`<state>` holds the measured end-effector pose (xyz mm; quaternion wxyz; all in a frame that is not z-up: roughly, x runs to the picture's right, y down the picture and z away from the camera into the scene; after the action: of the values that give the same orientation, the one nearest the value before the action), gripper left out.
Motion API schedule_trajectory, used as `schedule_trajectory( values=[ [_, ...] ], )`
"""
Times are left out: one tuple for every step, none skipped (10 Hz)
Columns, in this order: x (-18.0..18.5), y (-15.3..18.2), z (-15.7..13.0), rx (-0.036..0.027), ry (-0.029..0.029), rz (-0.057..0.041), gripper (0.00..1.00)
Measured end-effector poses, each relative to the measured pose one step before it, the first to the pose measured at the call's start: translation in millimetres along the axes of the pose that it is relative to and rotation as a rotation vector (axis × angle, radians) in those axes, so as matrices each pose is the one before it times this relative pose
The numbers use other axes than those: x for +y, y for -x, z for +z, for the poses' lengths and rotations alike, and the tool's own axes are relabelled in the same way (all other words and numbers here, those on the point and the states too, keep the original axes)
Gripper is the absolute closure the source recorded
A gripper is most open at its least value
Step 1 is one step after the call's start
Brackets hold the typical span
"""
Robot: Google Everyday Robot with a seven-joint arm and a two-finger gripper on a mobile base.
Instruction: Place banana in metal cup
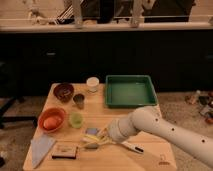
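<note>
The banana [101, 138], pale yellow, is above the wooden table [150, 155] near its front middle, right at the tip of my arm. My gripper [107, 134] is at the banana, at the end of the white arm that comes in from the lower right. The arm's end partly hides the banana. The metal cup [79, 101], small, grey and dark inside, stands upright to the back left of the gripper, about two hand lengths from it, beside a dark brown bowl [64, 92].
A green tray [128, 90] stands at the back right and a white cup [92, 83] at the back. An orange bowl [52, 120], a light-green cup [76, 119], a blue sponge [92, 131], a bluish cloth [42, 146], a brown block [65, 150] and a white-handled brush [131, 147] lie around.
</note>
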<state>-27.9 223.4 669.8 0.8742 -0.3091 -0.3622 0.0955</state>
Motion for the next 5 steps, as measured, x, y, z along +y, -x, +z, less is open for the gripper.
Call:
schedule_trajectory(
  values=[
    [-8.22,9.29,4.88,0.00293,0.00688,-0.01713,1.00],
    [-5.66,4.86,2.75,0.00919,0.00428,-0.00914,1.00],
    [-7.58,7.64,3.77,0.01522,0.00410,-0.01517,1.00],
    [-6.76,6.65,4.35,0.01080,0.00362,-0.01335,1.00],
    [-9.44,5.21,4.20,0.00835,-0.00528,-0.00658,1.00]
  ],
)
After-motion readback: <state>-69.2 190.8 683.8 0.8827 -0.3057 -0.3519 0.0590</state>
